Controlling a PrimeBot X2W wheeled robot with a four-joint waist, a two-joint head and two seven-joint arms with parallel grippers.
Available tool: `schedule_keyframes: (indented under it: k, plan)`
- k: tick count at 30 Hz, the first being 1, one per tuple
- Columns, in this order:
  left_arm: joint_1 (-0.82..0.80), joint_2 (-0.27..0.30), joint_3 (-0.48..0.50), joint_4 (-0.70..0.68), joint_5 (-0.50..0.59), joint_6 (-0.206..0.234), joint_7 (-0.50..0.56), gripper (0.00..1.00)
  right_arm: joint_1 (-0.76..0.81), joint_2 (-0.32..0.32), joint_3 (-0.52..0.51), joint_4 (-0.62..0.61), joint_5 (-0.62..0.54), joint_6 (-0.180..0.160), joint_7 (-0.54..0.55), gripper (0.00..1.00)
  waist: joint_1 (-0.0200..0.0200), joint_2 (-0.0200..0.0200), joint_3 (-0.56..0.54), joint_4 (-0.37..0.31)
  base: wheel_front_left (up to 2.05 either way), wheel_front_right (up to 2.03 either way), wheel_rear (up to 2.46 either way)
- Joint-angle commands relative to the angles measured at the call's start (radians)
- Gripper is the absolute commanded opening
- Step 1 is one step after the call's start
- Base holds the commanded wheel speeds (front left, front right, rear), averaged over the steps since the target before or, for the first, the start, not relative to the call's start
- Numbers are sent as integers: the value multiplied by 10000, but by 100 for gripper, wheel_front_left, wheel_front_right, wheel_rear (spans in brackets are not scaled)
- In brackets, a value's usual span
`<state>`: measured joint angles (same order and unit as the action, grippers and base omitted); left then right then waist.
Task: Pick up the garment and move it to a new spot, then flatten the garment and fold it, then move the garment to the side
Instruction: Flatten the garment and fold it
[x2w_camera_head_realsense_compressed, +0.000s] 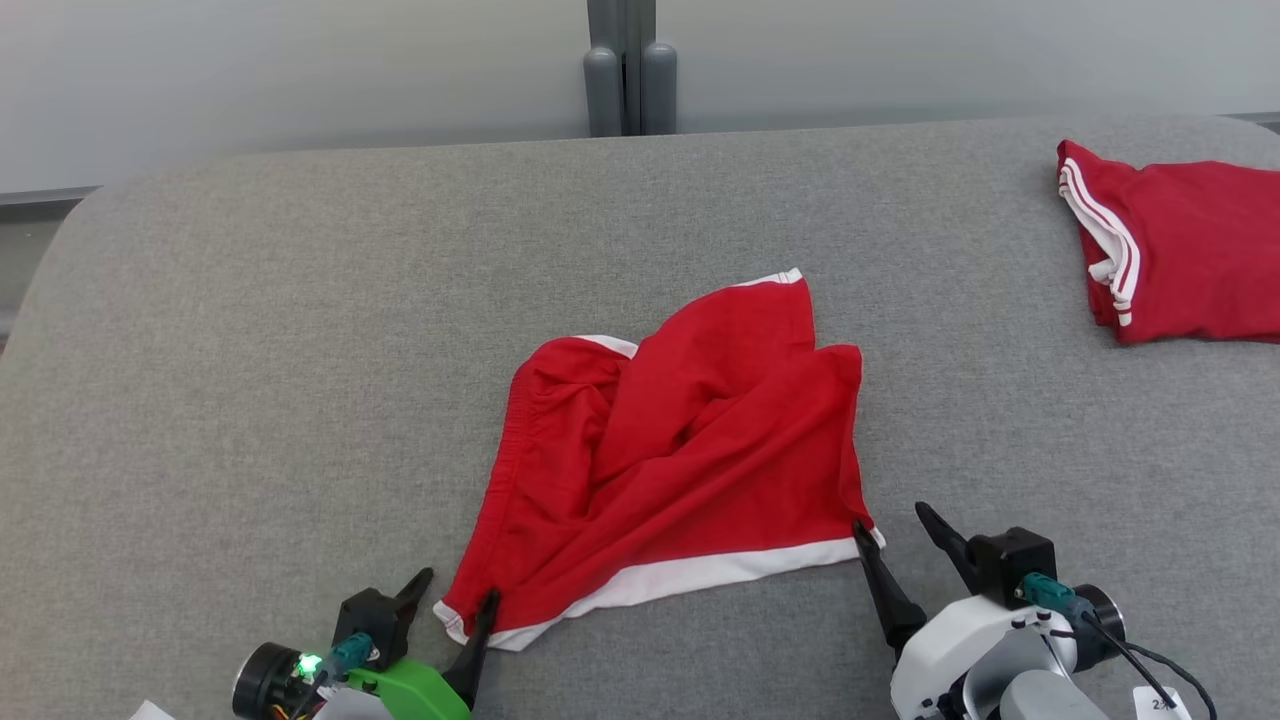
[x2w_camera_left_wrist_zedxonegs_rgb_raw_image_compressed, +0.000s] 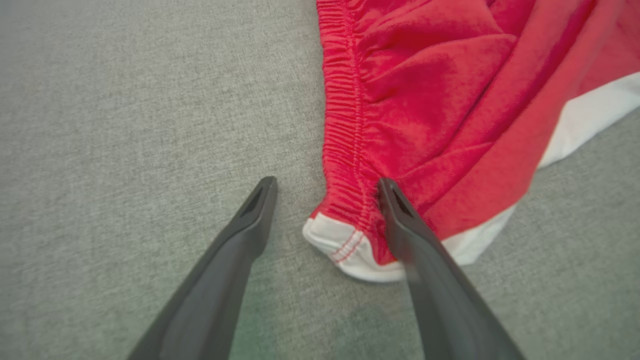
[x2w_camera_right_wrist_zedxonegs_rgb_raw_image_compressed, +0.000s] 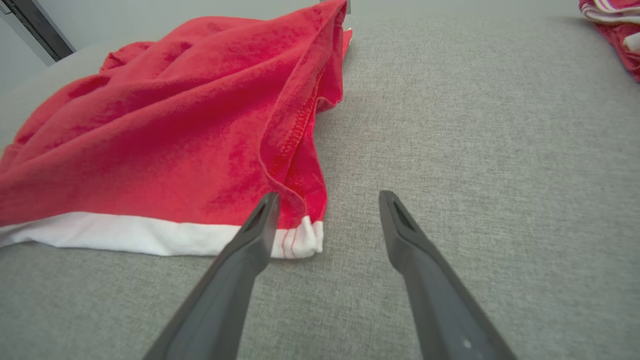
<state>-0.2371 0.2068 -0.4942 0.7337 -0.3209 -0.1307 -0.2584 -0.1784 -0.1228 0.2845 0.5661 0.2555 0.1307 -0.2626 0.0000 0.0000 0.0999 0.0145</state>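
The garment (x2w_camera_head_realsense_compressed: 680, 460) is a pair of red shorts with a white hem, lying crumpled in the middle of the grey surface (x2w_camera_head_realsense_compressed: 300, 350). My left gripper (x2w_camera_head_realsense_compressed: 458, 590) stands open at the garment's near left corner. In the left wrist view that gripper (x2w_camera_left_wrist_zedxonegs_rgb_raw_image_compressed: 326, 186) has the white corner (x2w_camera_left_wrist_zedxonegs_rgb_raw_image_compressed: 345, 245) between its fingers, the right finger lying over the cloth. My right gripper (x2w_camera_head_realsense_compressed: 892, 520) is open at the near right corner. In the right wrist view it (x2w_camera_right_wrist_zedxonegs_rgb_raw_image_compressed: 327, 199) straddles the hem's end (x2w_camera_right_wrist_zedxonegs_rgb_raw_image_compressed: 305, 237), the garment (x2w_camera_right_wrist_zedxonegs_rgb_raw_image_compressed: 165, 135) spreading off to the left.
A second red garment with white stripes (x2w_camera_head_realsense_compressed: 1180, 250) lies folded at the far right of the surface; its edge (x2w_camera_right_wrist_zedxonegs_rgb_raw_image_compressed: 612, 25) appears at the top right of the right wrist view. A grey post (x2w_camera_head_realsense_compressed: 630, 70) stands behind the surface's far edge.
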Motion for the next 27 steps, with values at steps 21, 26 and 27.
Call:
schedule_keyframes:
  k: [21,26,27]
  plan:
    - [302,-449,99,-787,-1952,4,-54,0,-755,94,764,990,1596,-1,-14,0,0,0,69,284,0,0,0]
    - [370,-387,707,-1839,-2291,4,-55,0,-488,-138,329,-138,1801,-1,-15,0,0,0,62,218,0,0,0]
    - [337,-398,830,-2075,-2439,4,-55,0,-488,-180,266,-396,1863,-1,-15,0,0,0,61,180,0,0,0]
